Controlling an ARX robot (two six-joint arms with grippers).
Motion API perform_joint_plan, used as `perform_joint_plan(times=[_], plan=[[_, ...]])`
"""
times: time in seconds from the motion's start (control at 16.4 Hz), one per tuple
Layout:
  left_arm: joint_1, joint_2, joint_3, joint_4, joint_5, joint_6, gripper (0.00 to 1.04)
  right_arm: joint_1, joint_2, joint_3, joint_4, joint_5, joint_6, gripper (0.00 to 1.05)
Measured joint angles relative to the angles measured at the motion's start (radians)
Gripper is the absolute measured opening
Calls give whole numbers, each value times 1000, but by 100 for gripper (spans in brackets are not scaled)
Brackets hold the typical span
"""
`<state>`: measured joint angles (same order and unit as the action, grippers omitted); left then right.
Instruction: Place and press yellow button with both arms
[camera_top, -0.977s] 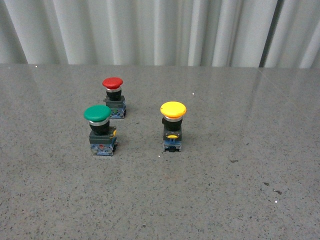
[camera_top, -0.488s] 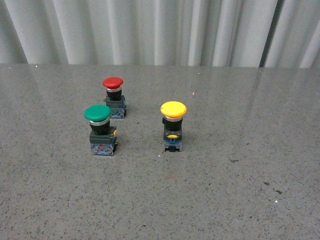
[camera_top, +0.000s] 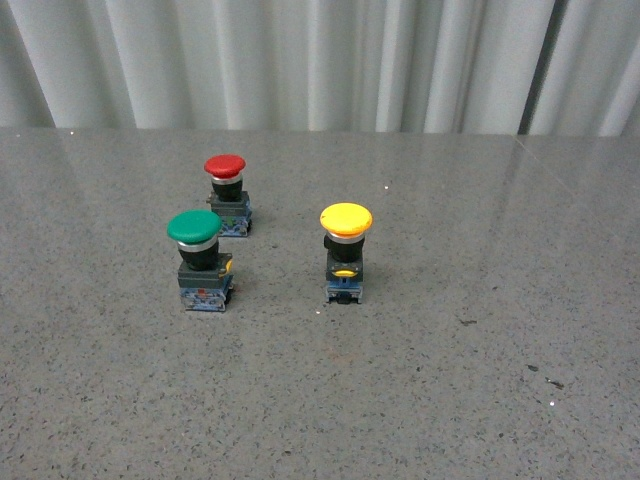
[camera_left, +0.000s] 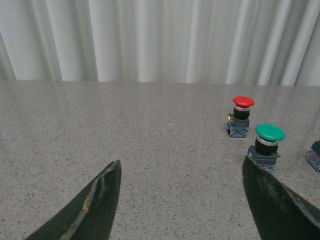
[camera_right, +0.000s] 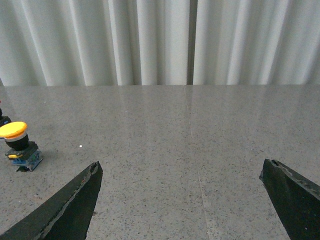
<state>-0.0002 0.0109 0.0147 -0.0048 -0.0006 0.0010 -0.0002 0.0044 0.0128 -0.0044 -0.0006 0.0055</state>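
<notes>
The yellow button (camera_top: 346, 252) stands upright near the middle of the grey table, with a yellow cap, black body and blue base. It also shows at the edge of the right wrist view, yellow button (camera_right: 19, 146). Neither arm appears in the front view. My left gripper (camera_left: 182, 170) is open over bare table, with nothing between its fingers. My right gripper (camera_right: 182, 172) is open too, well off to the side of the yellow button. In the left wrist view only a sliver of a blue base shows at the picture's edge.
A green-capped button (camera_top: 203, 259) stands left of the yellow one, with a red-capped button (camera_top: 228, 194) behind it. Both show in the left wrist view, green-capped button (camera_left: 266, 146) close to one finger, red-capped button (camera_left: 241, 116) further off. Pale curtains (camera_top: 320, 60) hang behind the table's far edge.
</notes>
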Motion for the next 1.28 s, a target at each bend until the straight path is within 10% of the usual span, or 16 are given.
perform_joint_plan(times=[0.06, 0.24, 0.79, 1.28], plan=[[0, 0, 0, 0, 1, 0, 99, 56, 306, 103, 163, -22, 115, 98], [0, 0, 0, 0, 0, 0, 98, 245, 901, 401, 584, -11, 135, 98], [0, 0, 0, 0, 0, 0, 98, 542, 1575, 785, 566, 32, 158, 98], [0, 0, 0, 0, 0, 0, 98, 570, 1683, 838, 541, 57, 154, 26]])
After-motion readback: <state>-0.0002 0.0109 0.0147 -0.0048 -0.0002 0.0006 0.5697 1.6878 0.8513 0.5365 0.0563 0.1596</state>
